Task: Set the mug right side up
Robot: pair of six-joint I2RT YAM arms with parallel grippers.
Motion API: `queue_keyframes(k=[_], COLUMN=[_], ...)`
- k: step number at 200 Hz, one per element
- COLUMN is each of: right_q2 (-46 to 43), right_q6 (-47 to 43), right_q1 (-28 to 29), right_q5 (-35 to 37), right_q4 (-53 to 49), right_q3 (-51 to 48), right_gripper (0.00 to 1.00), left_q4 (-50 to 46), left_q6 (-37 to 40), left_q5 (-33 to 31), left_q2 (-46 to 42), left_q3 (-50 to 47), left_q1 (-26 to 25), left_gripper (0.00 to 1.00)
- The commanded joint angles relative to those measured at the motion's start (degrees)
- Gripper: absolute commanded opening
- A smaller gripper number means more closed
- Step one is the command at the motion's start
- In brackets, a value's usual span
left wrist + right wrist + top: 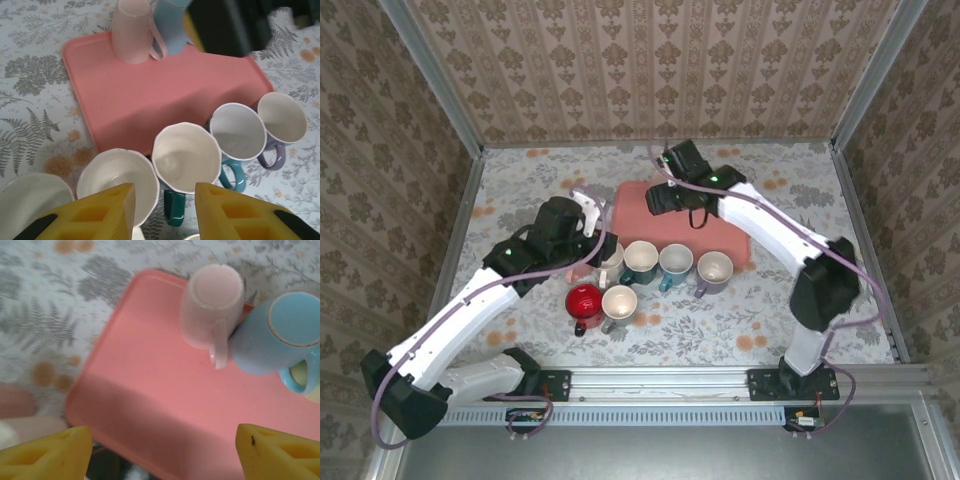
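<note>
Three mugs stand upside down on the tray (150, 390): a pink mug (212, 305), a blue mug (280, 335) and a partly hidden yellow-green mug, touching each other near one corner. Your right gripper (164, 440) hangs above the tray, its yellow fingers spread wide with nothing between them. Your left gripper (164, 200) is only partly open and empty. It sits over the row of upright mugs along the tray's near edge: a white mug (117, 182), a teal-handled mug (186, 155), a teal mug (237, 131) and a purple mug (281, 117). From above you can see a red mug (583, 298) on the table (520, 180), nearer the bases and just beside a pale mug (618, 302).
</note>
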Motion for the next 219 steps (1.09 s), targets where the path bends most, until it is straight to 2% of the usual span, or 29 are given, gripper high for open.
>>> queue_keyframes(k=[1,34,106,154,219], right_q2=[6.9,18.0,29.3,31.9,34.2], right_q6=[-3.4,-2.6,-1.2,-1.1,-0.3], right_q1=[-0.4,-1.2,-2.0,-2.0,-2.5], right_q5=[6.4,8.7,10.7,11.3,10.3], right_q4=[-8.5,-11.6,-13.2,-12.0,-11.5], right_q3=[8.2,18.4,30.0,30.7,30.6], right_gripper=[0.73,0.72,0.73,0.73,0.64], left_q4=[5.0,6.3,7.7,8.3,8.6], left_q6=[3.2,4.6,4.2,4.2,4.2], left_q5=[-3.6,-8.0,-6.0,-6.3,-7.1], left_q2=[-4.2,-8.6,-9.7,-10.2,-10.3], left_q3=[-2.8,-4.4,-5.2,-5.6,-5.9], left_q1=[1.0,1.0,0.8,0.8,0.8], left_gripper=[0.39,0.41,0.41,0.41,0.41])
